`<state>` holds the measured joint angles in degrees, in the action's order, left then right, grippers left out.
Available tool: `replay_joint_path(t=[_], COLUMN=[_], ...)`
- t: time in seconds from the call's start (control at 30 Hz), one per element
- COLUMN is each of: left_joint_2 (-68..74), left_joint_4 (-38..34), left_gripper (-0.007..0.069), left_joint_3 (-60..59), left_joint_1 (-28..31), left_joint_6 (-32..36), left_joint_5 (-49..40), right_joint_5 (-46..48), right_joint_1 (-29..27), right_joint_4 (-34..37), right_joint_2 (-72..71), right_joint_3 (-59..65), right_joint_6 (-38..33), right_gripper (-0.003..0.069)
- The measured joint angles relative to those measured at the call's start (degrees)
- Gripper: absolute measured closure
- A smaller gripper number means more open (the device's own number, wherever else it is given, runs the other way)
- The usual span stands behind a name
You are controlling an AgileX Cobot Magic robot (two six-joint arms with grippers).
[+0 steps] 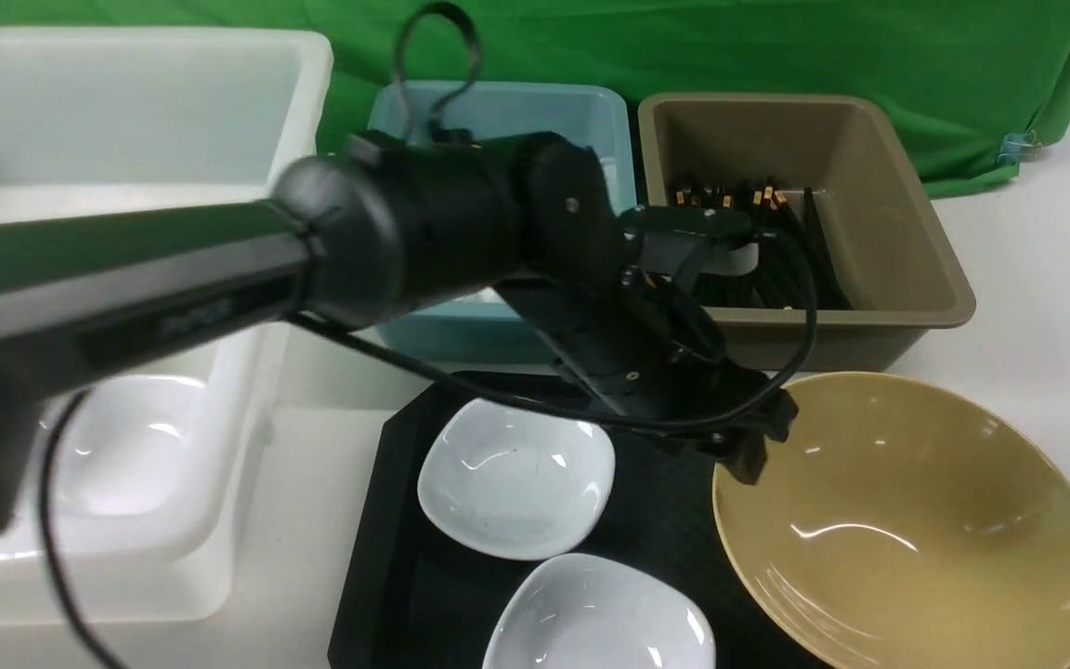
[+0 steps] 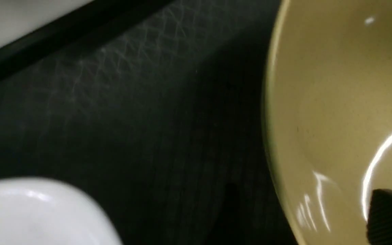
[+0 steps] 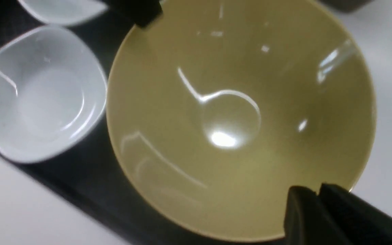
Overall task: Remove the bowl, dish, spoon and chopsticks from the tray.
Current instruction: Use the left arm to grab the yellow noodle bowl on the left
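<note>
The mustard-yellow bowl sits at the right end of the black tray, reaching past it over the table. My left gripper is open at the bowl's far-left rim. In the left wrist view one finger is inside the bowl. My right gripper is nearly closed, held above the bowl. Two white rounded-square dishes lie on the tray. Several black chopsticks lie in the brown tub. The spoon is out of view.
A large white tub stands at the left with a white dish inside. A teal tub and a brown tub stand behind the tray. My left arm stretches across the white tub. A green cloth hangs behind.
</note>
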<state>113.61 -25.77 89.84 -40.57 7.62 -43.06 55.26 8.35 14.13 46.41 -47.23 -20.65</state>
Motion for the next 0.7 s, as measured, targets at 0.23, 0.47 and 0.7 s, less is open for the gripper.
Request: replay_joint_path(t=[0.23, 0.47, 0.7], left_joint_2=[5.4, 7.8, 6.4], left_joint_4=[-1.6, -6.5, -7.2], left_gripper=[0.0128, 0.0466, 0.0625], left_joint_3=[1.7, 1.9, 2.2], left_joint_1=[0.0, -0.1, 0.2], left_joint_6=[0.0, 0.0, -1.8], left_joint_5=[0.3, 0.1, -1.2], right_joint_5=[-2.1, -4.1, -4.7], right_joint_1=[-0.1, -0.2, -0.2], right_joint_4=[0.0, 0.0, 0.0], right_joint_2=[-0.5, -0.5, -0.5], right_joint_3=[0.0, 0.0, 0.0], right_joint_6=[1.3, 1.5, 1.5], right_gripper=[0.0590, 0.0577, 0.0566])
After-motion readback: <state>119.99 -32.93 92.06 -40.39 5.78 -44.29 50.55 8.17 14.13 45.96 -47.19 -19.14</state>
